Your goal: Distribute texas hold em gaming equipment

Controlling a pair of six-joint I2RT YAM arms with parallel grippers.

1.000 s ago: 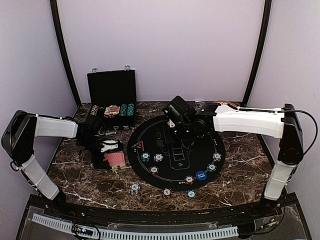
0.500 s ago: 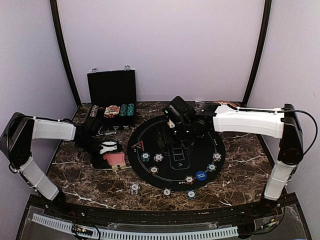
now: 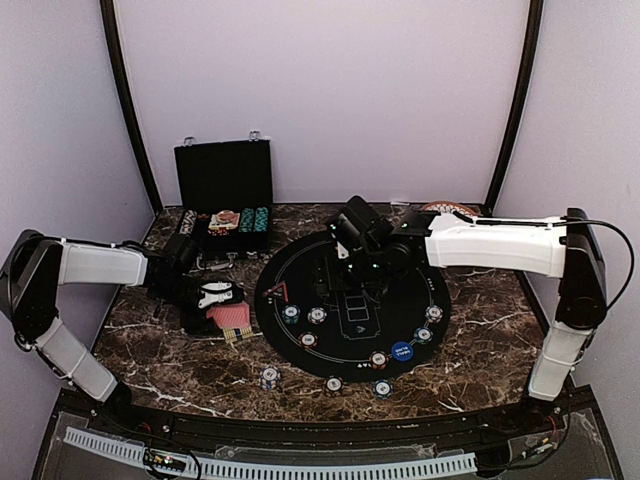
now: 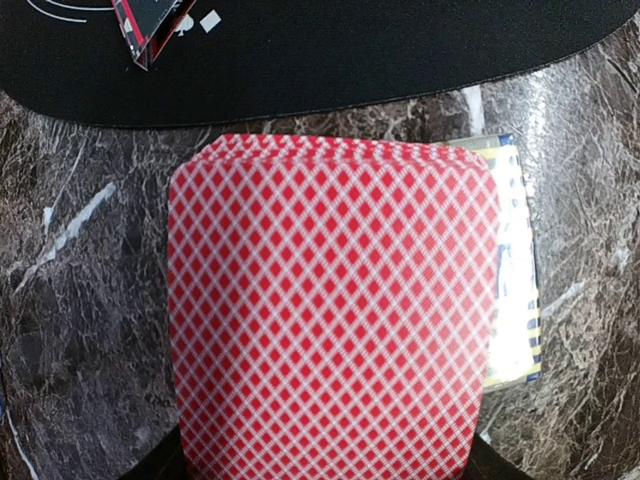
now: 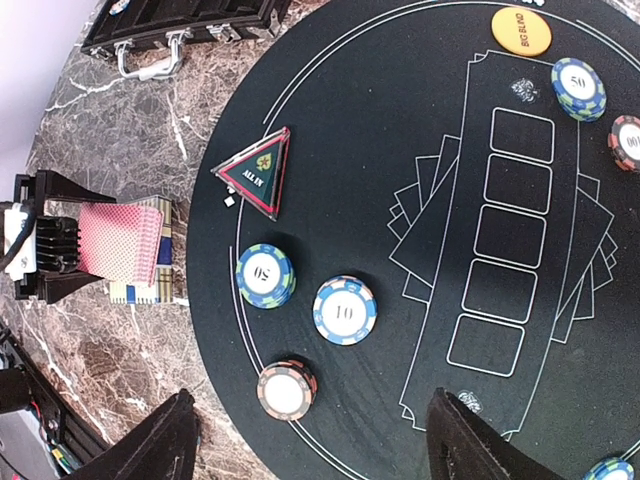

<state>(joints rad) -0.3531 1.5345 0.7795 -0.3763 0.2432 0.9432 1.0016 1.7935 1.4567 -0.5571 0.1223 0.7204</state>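
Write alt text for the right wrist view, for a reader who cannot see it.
The right tool, open, hangs over a round black mat bearing scattered poker chips, a red triangle and an orange disc. Beside the mat, the left tool holds red-backed cards over the marble table.

This looks like a robot laboratory cell: two white robot arms (image 3: pixel 490 245) are fixed at a dark marble-pattern desk (image 3: pixel 480 350), and plain lilac walls (image 3: pixel 320 80) with black poles (image 3: pixel 130 110) close it behind the jaws
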